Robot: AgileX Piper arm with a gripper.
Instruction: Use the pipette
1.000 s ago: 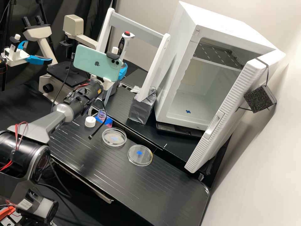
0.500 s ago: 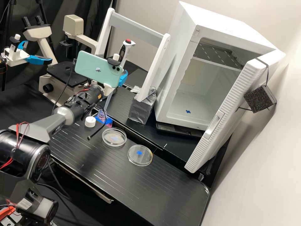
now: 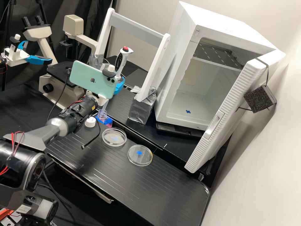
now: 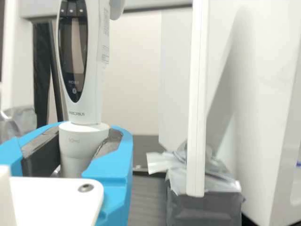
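In the high view my gripper (image 3: 119, 86) stands above the bench's back edge, partly behind a mint-green phone. It holds the white, red-topped pipette (image 3: 121, 62) nearly upright. The pipette's pale lower shaft comes down to the mouth of an open clear bottle (image 3: 102, 115); how deep its end sits in there I cannot tell. Pink liquid and a blue holder (image 3: 108, 121) show at the bottle's base. In the wrist view the gripper (image 4: 83, 141) is shut around the collar of the pipette (image 4: 80, 106), black pads on both sides.
A white cap (image 3: 90, 122) lies beside the bottle. Two clear dishes (image 3: 114, 137) (image 3: 140, 155) sit farther right on the bench. A white frame (image 3: 155, 67) stands behind, on a taped block, next to the open white cabinet (image 3: 200, 94). A microscope (image 3: 62, 75) is at the left.
The gripper has come down with the pipette, lately also shifting a little left. The pipette's lower shaft is now at the bottle's mouth. Bottle, cap and dishes have not moved.
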